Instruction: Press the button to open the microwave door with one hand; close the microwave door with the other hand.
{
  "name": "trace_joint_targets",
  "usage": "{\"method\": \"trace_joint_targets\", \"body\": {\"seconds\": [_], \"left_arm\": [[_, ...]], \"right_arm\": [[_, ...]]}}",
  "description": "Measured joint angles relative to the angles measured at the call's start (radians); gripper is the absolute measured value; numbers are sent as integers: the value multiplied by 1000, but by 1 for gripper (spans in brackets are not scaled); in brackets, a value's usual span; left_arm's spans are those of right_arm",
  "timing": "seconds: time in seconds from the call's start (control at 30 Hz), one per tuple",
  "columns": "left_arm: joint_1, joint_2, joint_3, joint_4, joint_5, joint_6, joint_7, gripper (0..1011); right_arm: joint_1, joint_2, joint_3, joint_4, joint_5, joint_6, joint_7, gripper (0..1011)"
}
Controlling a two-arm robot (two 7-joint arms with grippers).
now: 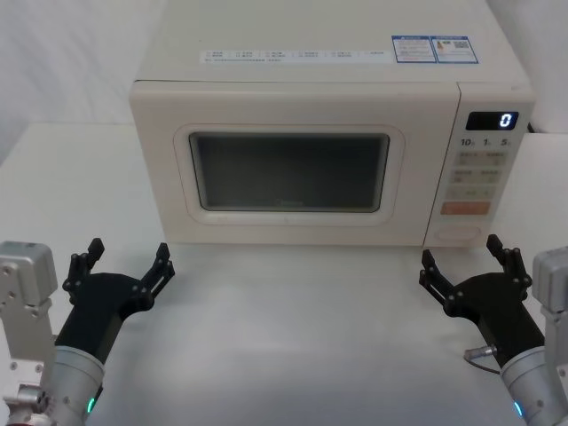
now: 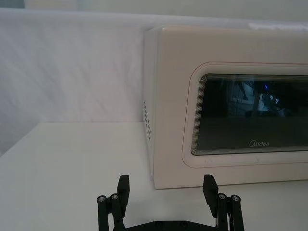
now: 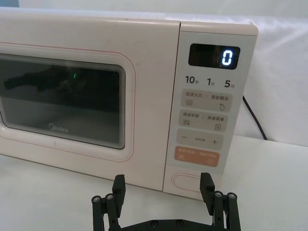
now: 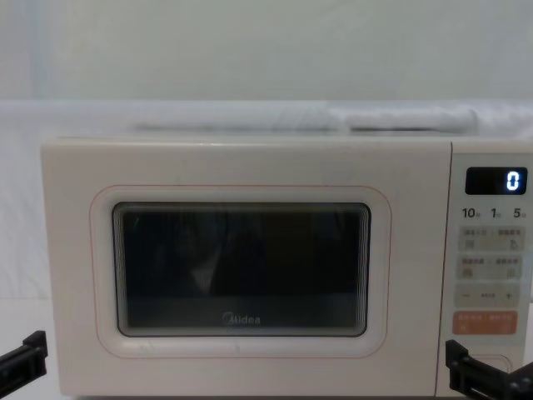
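A cream microwave stands at the back of the white table, its microwave door shut, with a dark window and a grey Midea logo. The wide cream pill-shaped button sits at the bottom of the keypad strip, under the orange key. My left gripper hovers open in front of the microwave's left corner, touching nothing. On the other side, my right gripper stands open just in front of the button, apart from it.
The keypad strip has a display reading 0, pale keys and an orange key. A black power cord runs off behind the microwave's right side. Bare white table lies between the grippers.
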Motion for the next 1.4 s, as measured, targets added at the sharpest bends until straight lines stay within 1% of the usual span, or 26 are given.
{"method": "trace_joint_targets", "body": {"seconds": [1.4], "left_arm": [[0, 0, 0, 0, 0, 0, 0, 1001]], "right_arm": [[0, 0, 0, 0, 0, 0, 0, 1002]]}}
